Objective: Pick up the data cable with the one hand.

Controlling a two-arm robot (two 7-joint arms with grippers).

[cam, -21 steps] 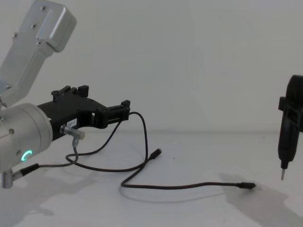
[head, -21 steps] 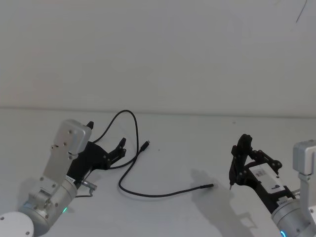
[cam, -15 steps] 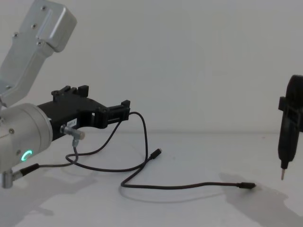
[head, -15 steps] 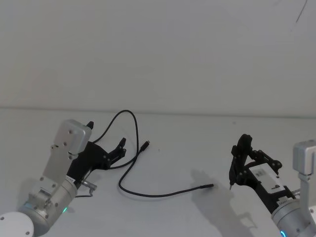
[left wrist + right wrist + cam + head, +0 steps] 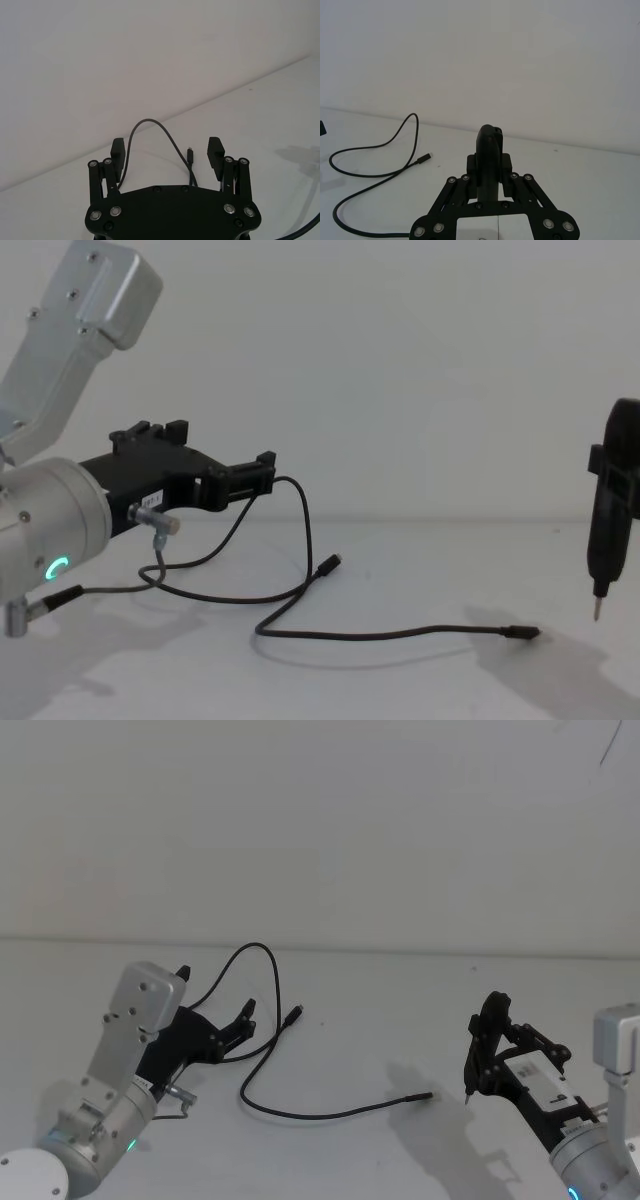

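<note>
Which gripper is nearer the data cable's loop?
Left. The open left gripper sits at the loop of the data cable; the right gripper, clamped on a pen-like tool, hangs past the cable's far plug.

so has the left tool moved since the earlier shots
No. In the head view the open left tool sits at the same spot against the loop of the data cable. The right tool, shut on a pen-like tool, is parked at right.
</note>
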